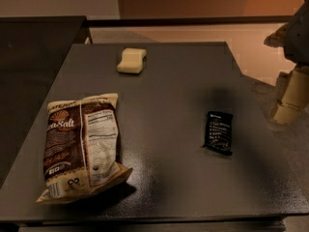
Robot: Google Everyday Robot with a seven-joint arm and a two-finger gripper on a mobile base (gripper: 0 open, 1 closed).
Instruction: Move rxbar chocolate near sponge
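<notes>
The rxbar chocolate (218, 132) is a small flat black wrapper with white text, lying on the right part of the dark grey table (164, 91). The sponge (131, 61) is a pale yellow block near the table's far edge, left of centre. My gripper (289, 100) hangs at the right edge of the view, beyond the table's right side, up and to the right of the bar and not touching it.
A large brown-and-cream chip bag (79, 146) lies at the front left of the table. A dark counter (38, 47) stands to the left. The floor and an orange wall (203, 4) lie behind.
</notes>
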